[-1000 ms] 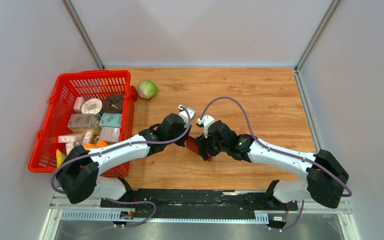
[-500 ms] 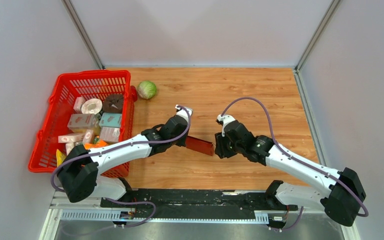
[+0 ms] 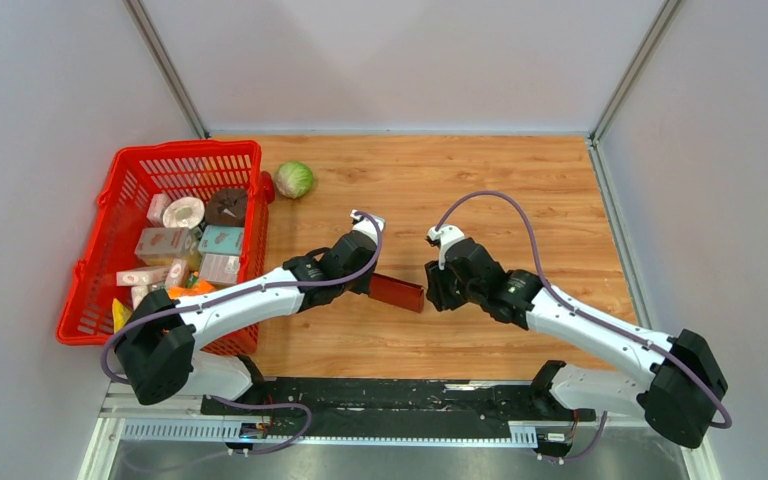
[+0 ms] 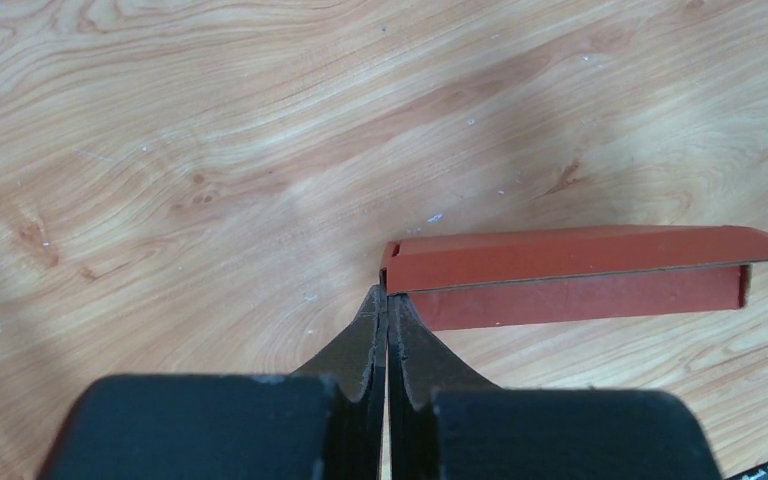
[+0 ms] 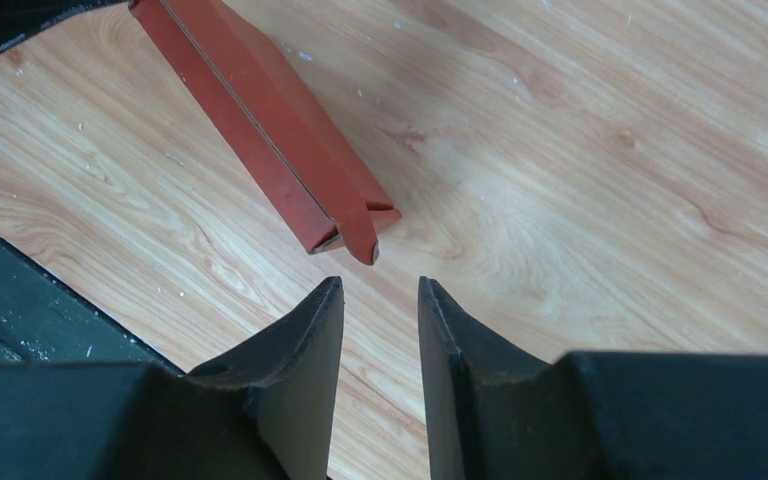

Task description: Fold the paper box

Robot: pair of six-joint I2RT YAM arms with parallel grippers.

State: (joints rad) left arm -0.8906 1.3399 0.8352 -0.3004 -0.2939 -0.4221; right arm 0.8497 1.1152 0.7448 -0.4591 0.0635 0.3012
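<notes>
Beside the half-open right pincer (image 5: 380,290), left pincer (image 4: 387,305) pinches paper box (image 4: 570,258).

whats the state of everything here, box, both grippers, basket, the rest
paper box: folded into a long slim shape, one end pinched, the other end free
left gripper: jaws shut on the box's end
right gripper: jaws apart, nothing between them, just short of the box's free end
red basket: upright, holding cartons and other goods
green cabbage: loose on the wood beside the basket's far corner
</notes>
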